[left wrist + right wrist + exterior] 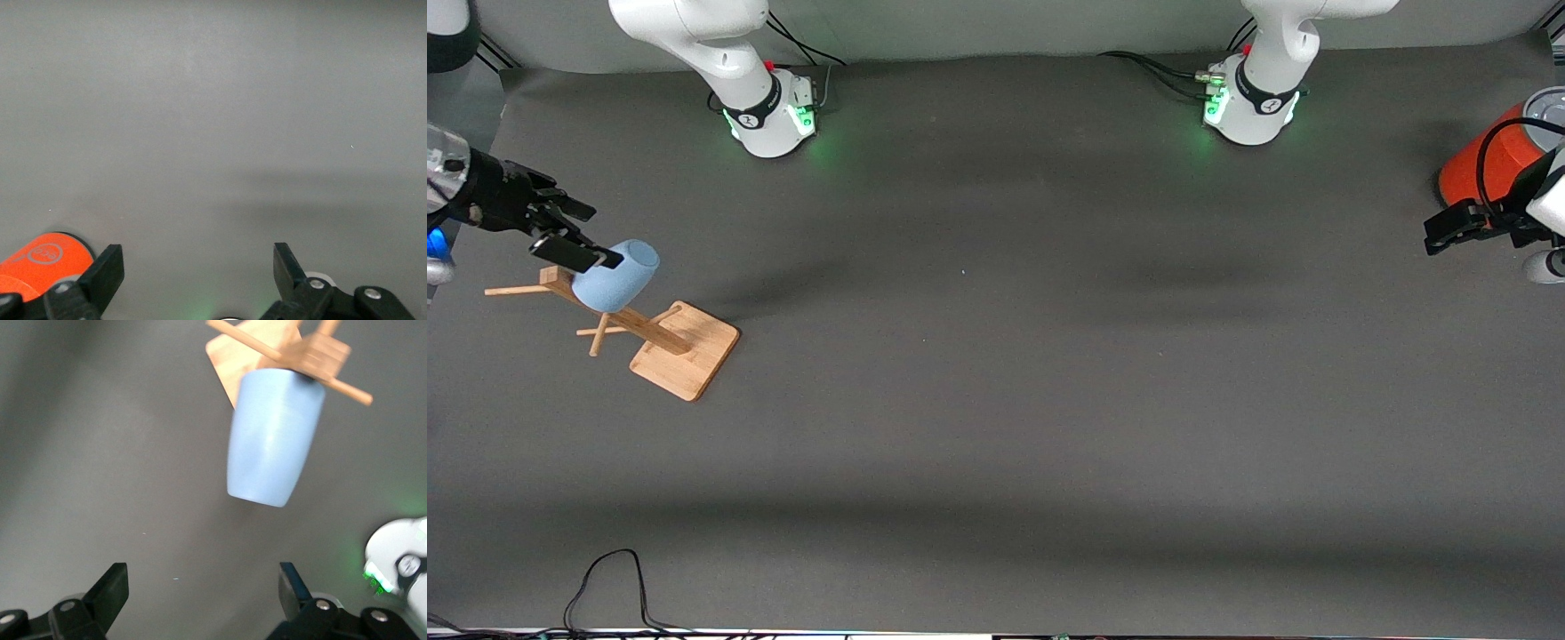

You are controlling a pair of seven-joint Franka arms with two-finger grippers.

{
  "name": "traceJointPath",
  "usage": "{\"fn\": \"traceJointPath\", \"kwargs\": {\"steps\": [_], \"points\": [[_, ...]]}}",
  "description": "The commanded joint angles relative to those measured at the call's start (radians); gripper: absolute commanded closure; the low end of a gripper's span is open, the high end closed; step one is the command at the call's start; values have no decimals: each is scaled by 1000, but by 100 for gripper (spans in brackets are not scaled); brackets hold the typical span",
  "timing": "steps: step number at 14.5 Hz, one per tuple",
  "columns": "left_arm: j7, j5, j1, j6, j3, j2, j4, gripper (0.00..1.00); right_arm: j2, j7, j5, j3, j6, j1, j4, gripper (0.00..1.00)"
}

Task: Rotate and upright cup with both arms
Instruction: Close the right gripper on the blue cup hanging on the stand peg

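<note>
- Two white arms work at a dark grey worktop (996, 400), their green-lit bases standing along the edge farthest from the front camera.
- One pale-blue cup (615, 276) hangs on a wooden rack (660, 342) near the right arm's end of the worktop; it sits over one of the rack's pegs, tilted, with its open mouth toward the pegs and its rounded base free.
- The rack is a slanted post with thin pegs sticking out, fixed to a flat square wooden base that lies on the worktop.
- The right claw (574, 233) is up in the air right beside the cup, over the rack's upper end. Its fingers (113, 590) are spread wide with nothing between them; in the right wrist view the cup (273, 437) lies ahead of them, clear of both.
- The left claw (1449, 229) waits at the left arm's end of the worktop, next to a large orange-red can (1489, 160) with a silver top. Its fingers (107, 273) are also spread wide and hold nothing; the can (43, 263) shows just beside one of them.
- A black cable (609, 587) lies looped on the worktop near the front camera's edge.
</note>
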Motion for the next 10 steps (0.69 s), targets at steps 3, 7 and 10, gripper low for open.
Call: {"fn": "traceJointPath", "kwargs": {"steps": [3, 7, 10], "points": [[4, 13, -10, -25, 4, 11, 28, 0, -9, 75, 44, -114, -1, -1, -55, 0], [6, 15, -10, -23, 4, 11, 28, 0, 5, 75, 47, -162, 46, -2, -95, 0], [6, 13, -10, -23, 4, 11, 28, 0, 5, 75, 56, -174, 111, -13, -139, 0]]}}
